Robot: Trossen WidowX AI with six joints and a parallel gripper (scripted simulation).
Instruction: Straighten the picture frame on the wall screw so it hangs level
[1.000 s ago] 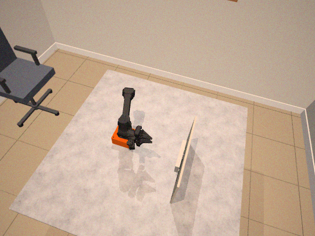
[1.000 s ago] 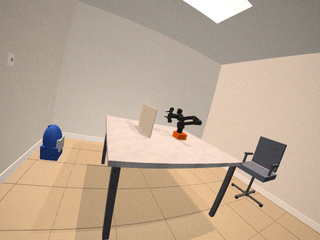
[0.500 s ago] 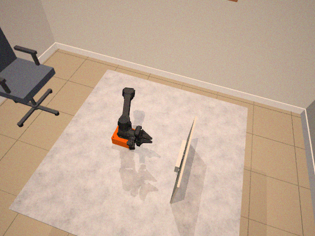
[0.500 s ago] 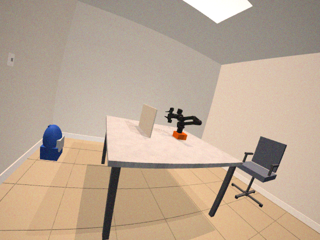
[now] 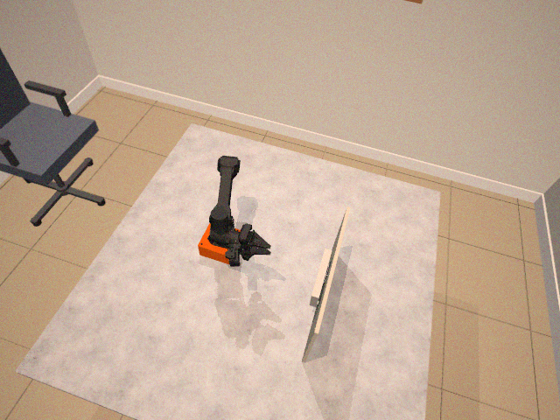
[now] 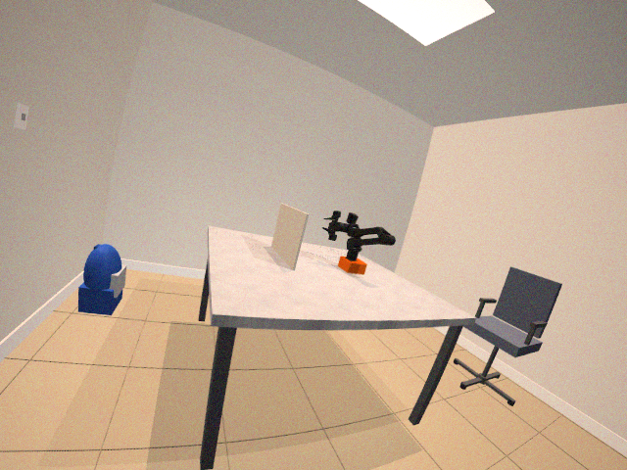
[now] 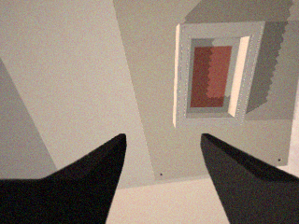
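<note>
The picture frame [image 7: 215,31] [image 5: 322,275], pale with a red picture, is on the near face of the upright panel [image 5: 343,226] [image 6: 291,235] [image 7: 151,61]. In the wrist view its lower edge runs nearly parallel to the panel's lower edge; the slanted view leaves any small tilt unclear. The screw and notched strip are hidden. My gripper [image 5: 270,249] [image 6: 323,223] [image 7: 163,139] is open and empty, clearly short of the panel. In the wrist view its fingertips appear below and left of the frame, touching nothing.
The panel stands on the pale table [image 5: 149,289] [image 6: 323,298], facing the arm's orange base [image 5: 212,252] [image 6: 352,264]. An office chair [image 5: 49,136] [image 6: 506,334] stands beside the table. A blue object [image 6: 101,273] sits on the floor near the wall.
</note>
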